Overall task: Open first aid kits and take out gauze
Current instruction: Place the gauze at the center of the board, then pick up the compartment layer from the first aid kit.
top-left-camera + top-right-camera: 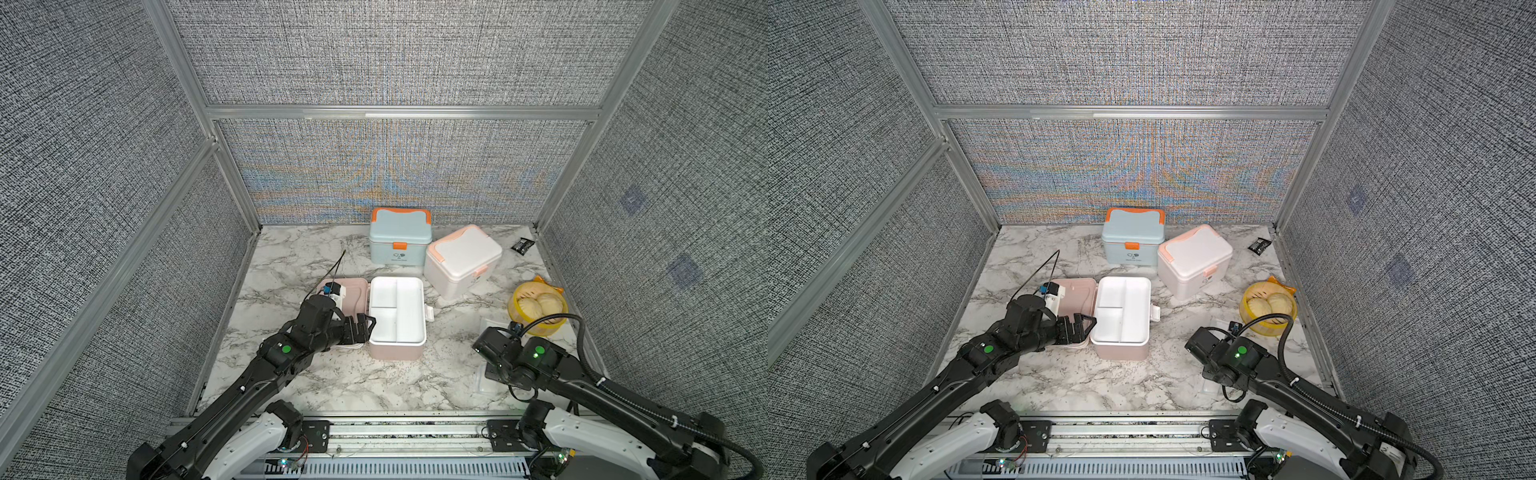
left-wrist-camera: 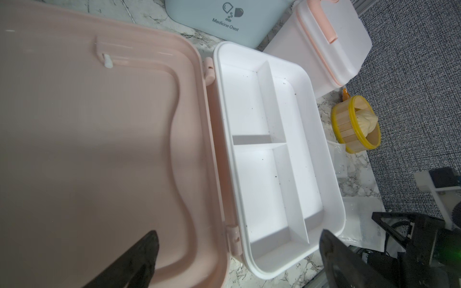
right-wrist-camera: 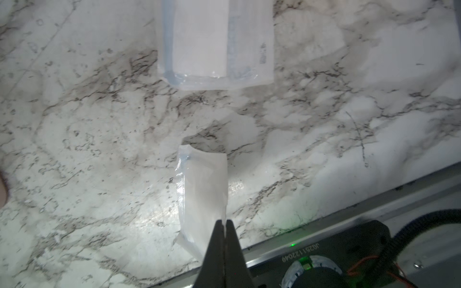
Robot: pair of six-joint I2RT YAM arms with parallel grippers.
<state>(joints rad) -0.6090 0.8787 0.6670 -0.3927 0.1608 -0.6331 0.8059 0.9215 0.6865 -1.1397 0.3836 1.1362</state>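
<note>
The pink-and-white first aid kit lies open mid-table, its pink lid flat beside it. Its white tray compartments are bare. My left gripper hovers open over the kit's near hinge corner, holding nothing. The pale blue-and-orange kit and the white-and-peach kit stand closed behind. My right gripper is shut on the edge of a clear gauze packet just above the table near the front right. Another gauze packet lies flat beyond it. In both top views the right wrist hides the jaws.
A yellow basket with buns sits at the right, just behind my right arm. A small black wrapper lies in the back right corner. Grey panel walls close in three sides, and a metal rail runs along the front edge.
</note>
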